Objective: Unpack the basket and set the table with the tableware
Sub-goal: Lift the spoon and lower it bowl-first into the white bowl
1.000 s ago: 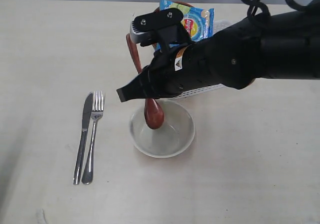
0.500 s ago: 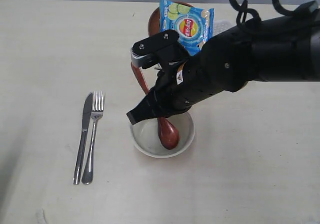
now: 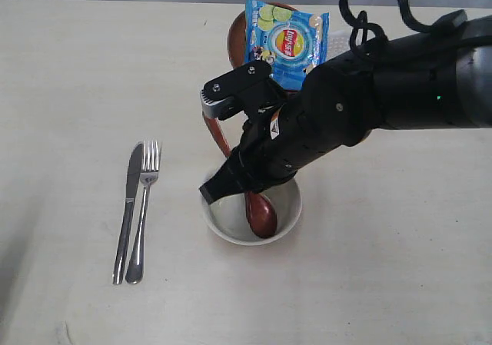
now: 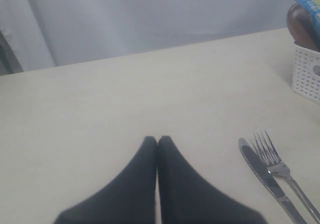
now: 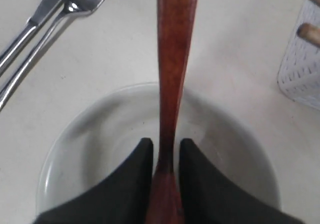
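R gripper (image 5: 166, 153) hangs low over the bowl (image 3: 231, 220), fingers either side of the red-brown spoon (image 5: 172, 59) handle. There is a thin pale slit at each fingertip, and I can't tell if they pinch the handle lower down. Spoon head sits inside the bowl, and the handle leans up and out past the bowl's far rim. The bowl stands on the table (image 3: 77, 68). There is open tabletop on the bowl's near side and its R-arm side, wide out to the table edge.

On the bowl's L-arm side, well apart from it, lie the knife (image 3: 127, 214) and fork (image 3: 143, 207). They are side by side, touching or nearly so, w/ handles toward the near edge.

Just beyond the bowl's far rim is the white basket (image 5: 302, 74), mostly hidden under the R arm in the exterior view. A blue chip bag (image 3: 288, 41) and brown plate (image 3: 237, 38) stick up from it.

L gripper (image 4: 157, 141) is farther from the bowl than the cutlery, fingers pressed together, over bare table.
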